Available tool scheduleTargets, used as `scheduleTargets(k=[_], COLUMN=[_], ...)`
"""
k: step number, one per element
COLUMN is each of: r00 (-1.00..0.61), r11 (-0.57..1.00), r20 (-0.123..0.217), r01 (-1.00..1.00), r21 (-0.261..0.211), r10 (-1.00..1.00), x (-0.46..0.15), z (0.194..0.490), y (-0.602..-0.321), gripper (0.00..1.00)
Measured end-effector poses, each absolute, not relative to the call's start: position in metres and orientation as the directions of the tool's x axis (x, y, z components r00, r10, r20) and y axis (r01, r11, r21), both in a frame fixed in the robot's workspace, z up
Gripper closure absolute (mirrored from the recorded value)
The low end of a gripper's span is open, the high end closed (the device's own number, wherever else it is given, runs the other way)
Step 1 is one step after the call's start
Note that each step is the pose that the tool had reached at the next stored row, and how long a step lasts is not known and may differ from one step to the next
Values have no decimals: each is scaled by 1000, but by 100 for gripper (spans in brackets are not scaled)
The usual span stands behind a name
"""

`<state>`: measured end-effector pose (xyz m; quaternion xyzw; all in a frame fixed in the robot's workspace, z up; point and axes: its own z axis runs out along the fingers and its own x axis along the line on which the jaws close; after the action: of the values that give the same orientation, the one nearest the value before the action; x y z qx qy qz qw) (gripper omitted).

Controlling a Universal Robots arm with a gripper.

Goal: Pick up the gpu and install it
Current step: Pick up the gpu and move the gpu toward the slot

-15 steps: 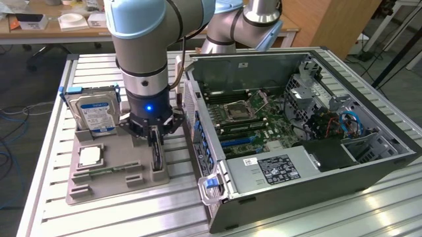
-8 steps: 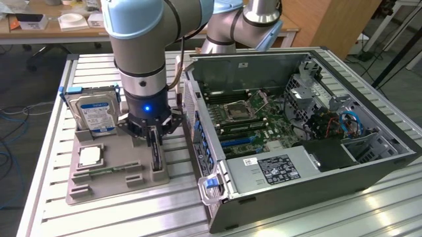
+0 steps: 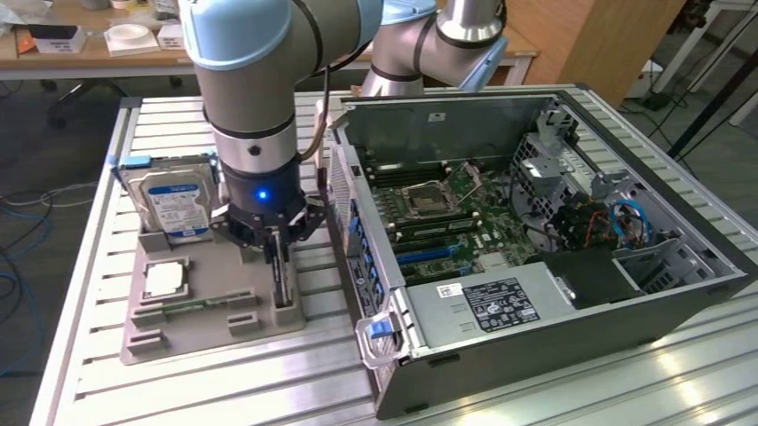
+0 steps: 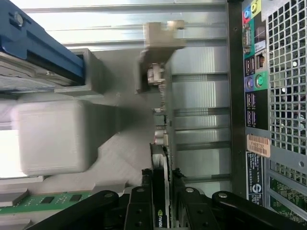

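My gripper [image 3: 275, 257] hangs straight down over the grey holder [image 3: 201, 333], which lies on the slatted metal table [image 3: 296, 382] just beside the open computer case [image 3: 663, 311]. The gpu [image 3: 280, 284] stands on its long edge in a slot along the holder's edge that faces the case, and it sits there seated, not lifted. My fingers [image 4: 147, 178] are parted, one on each side of the card's upper edge, close beside its two faces; whether the pads already touch it I cannot tell. Seen from my wrist, the gpu [image 4: 160, 153] runs away from my gripper [image 4: 162, 175] as a thin dark strip. Its far end is caught in a pale post of the holder [image 4: 120, 158], and the table's slats [image 4: 201, 96] lie between it and the case's rear panel [image 4: 288, 96] with its coloured sockets. At the holder's far corner, on the exterior view's left, a hard drive [image 3: 176, 206] with a blue and white label stands upright. A square processor [image 3: 163, 280] lies flat near the holder's edge away from the case. A narrow green memory stick [image 3: 190, 306] lies across the holder nearer its front edge, and it shows again below my wrist [image 4: 48, 200]. The case lies on its side with the board exposed.
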<state>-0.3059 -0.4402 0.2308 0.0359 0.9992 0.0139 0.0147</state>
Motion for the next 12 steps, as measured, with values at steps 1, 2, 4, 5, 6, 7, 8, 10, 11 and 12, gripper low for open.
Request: scheduleTargets(k=[1,2,4,5,6,7,8,10,11,12], r00=[-997,-997,-997,-997,-997,-997,-997,-997,-997,-997], r11=[997,997,997,997,997,997,997,997,997,997], r20=[-28,-28,-29,-29,-29,-29,-29,-29,-29,-29], r01=[71,71,71,71,71,71,71,71,71,71], r21=[29,29,29,29,29,29,29,29,29,29], r10=[72,72,72,72,72,72,72,72,72,72], x=[-306,-306,-307,-307,-307,-307,-308,-308,-308,-308], z=[231,231,231,231,231,231,231,231,231,231], y=[-440,-440,-440,-440,-440,-440,-440,-440,-440,-440], gripper=[73,73,73,73,73,73,73,73,73,73])
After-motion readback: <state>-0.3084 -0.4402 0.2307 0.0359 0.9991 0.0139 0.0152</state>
